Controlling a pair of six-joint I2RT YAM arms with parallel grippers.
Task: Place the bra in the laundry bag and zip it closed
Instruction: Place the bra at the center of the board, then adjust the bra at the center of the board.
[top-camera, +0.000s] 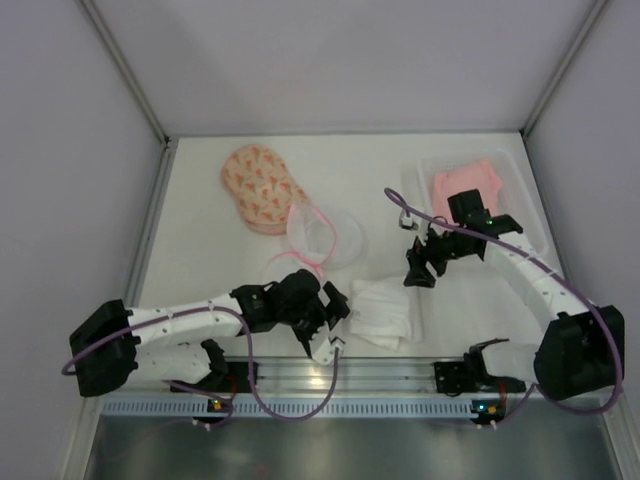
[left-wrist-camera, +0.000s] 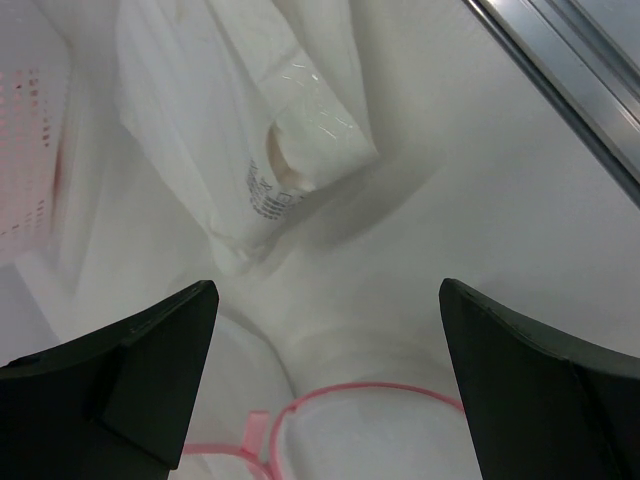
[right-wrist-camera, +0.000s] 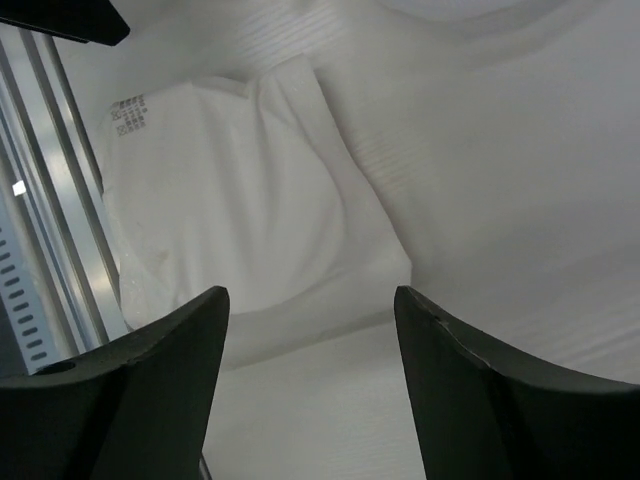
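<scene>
Left gripper (left-wrist-camera: 325, 290): jaws spread wide, nothing between them. It hangs low over the table (top-camera: 200, 230) at 6 o'clock, with the pouch's pink rim right below the fingertips.

Right gripper (right-wrist-camera: 310, 295): jaws apart and empty, above the table at roughly 3 o'clock.

Folded white cloth (top-camera: 385, 312): flat, between the two grippers near the front rail, touched by neither.

Round mesh pouch (top-camera: 325, 235): centre of table, just beside the printed cloth at its 5 o'clock edge.

Printed cloth: at 11 o'clock, lying flat, printed side up.

Pink cloth: at 1 o'clock, lying in a clear tray (top-camera: 515, 175), well apart from the printed cloth, beyond the right gripper.
</scene>
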